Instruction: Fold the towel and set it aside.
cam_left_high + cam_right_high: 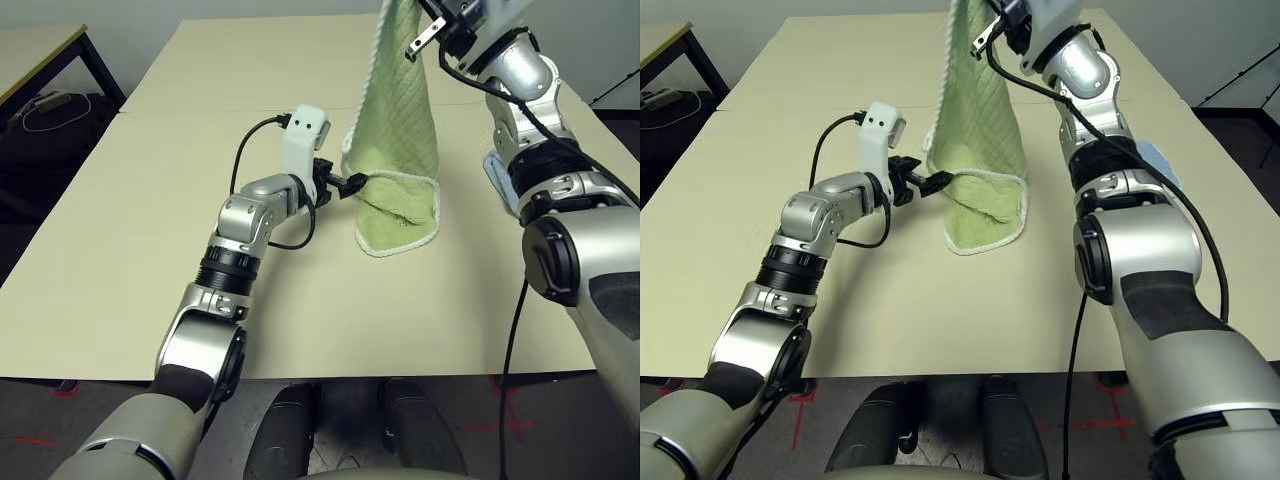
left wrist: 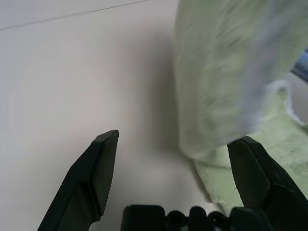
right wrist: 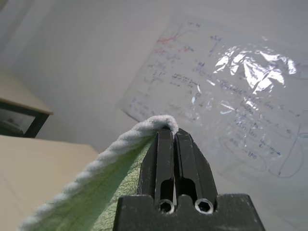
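Observation:
The light green towel (image 1: 398, 130) with white stitched edging hangs from one corner above the table (image 1: 120, 260). Its lower end (image 1: 985, 215) rests crumpled on the tabletop. My right gripper (image 3: 172, 134) is raised high at the far right, shut on the towel's top corner, with the white edging pinched between its fingertips. At the towel's lower left edge my left gripper (image 1: 350, 184) sits just above the table and is open. In the left wrist view one of its fingers (image 2: 250, 163) is up against the hanging cloth (image 2: 226, 72) and the other finger (image 2: 98, 163) is over bare tabletop.
A smaller light blue cloth (image 1: 1155, 155) lies on the table's right side, partly behind my right arm. A second table with a dark frame (image 1: 40, 50) stands at the far left, with cables on the floor beside it. Bare tabletop stretches left of the towel.

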Motion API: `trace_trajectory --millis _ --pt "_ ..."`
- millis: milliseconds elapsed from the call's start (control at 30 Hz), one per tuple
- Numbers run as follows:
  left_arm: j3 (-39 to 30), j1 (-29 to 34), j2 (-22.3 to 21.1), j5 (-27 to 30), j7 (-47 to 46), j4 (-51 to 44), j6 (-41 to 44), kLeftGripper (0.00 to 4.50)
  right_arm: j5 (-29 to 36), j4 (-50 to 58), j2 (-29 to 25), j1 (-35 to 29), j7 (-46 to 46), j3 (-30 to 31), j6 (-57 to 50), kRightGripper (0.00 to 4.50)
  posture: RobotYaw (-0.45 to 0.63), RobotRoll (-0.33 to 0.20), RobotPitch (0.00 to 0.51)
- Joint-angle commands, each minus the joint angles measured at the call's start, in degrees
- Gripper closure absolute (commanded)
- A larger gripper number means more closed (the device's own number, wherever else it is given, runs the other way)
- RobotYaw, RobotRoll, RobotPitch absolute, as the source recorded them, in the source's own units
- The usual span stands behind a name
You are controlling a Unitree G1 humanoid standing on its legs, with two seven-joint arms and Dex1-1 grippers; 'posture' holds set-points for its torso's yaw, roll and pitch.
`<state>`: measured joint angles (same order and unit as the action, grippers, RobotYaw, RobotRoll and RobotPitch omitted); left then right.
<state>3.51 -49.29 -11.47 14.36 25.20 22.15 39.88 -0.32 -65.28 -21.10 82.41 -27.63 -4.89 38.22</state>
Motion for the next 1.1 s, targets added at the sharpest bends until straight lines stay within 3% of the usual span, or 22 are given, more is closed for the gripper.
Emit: trace_trajectory --millis 33,233,567,1100 --pt "-4.3 -0.5 1.1 1.3 -2.8 2.9 1.4 0.00 1.1 0.5 -0.9 0.8 0.1 -1.0 0.0 4.46 0.11 0.000 0.150" --pt "-13.0 -3.7 5.2 9.2 -4.2 0.7 5.8 0.00 0.9 1.1 -0.5 -0.4 -0.6 -0.6 -0.1 4.46 0.11 0.000 0.147" --pt "-5.9 1.0 -0.9 8.7 2.8 -7.5 9.5 0.00 0.6 0.8 1.9 0.5 2.0 -0.6 -1.6 4.46 0.12 0.000 0.146" --pt "-5.5 3.2 -0.4 8.1 1.1 -8.2 8.5 0.00 3.9 -1.0 0.6 8.7 10.7 -6.3 0.0 4.46 0.12 0.000 0.144"
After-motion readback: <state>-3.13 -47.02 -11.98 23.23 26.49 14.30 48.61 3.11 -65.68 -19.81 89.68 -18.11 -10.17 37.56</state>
